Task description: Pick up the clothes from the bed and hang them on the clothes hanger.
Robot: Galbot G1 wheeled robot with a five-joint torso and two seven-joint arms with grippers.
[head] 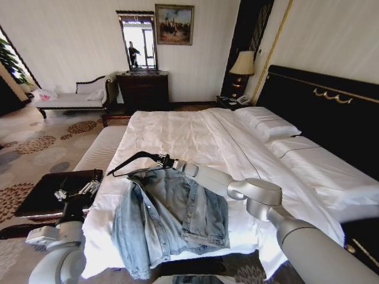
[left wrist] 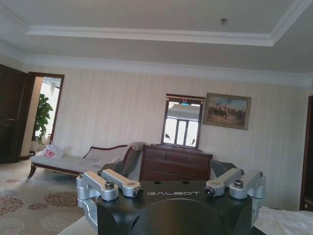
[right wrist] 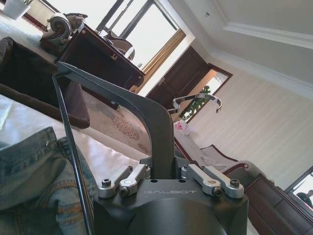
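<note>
Head view: a light-blue denim jacket [head: 169, 216] lies crumpled at the foot of the white bed [head: 195, 139]. The right end effector [head: 167, 161] is clamped on one arm of a black clothes hanger [head: 135, 161], held just above the jacket's collar. The left end effector [head: 80, 190] is raised beside the bed with its fingers spread open and empty. For a clean hang, one hanger arm is best slid into a shoulder opening while the collar is lifted by the free end effector.
</note>
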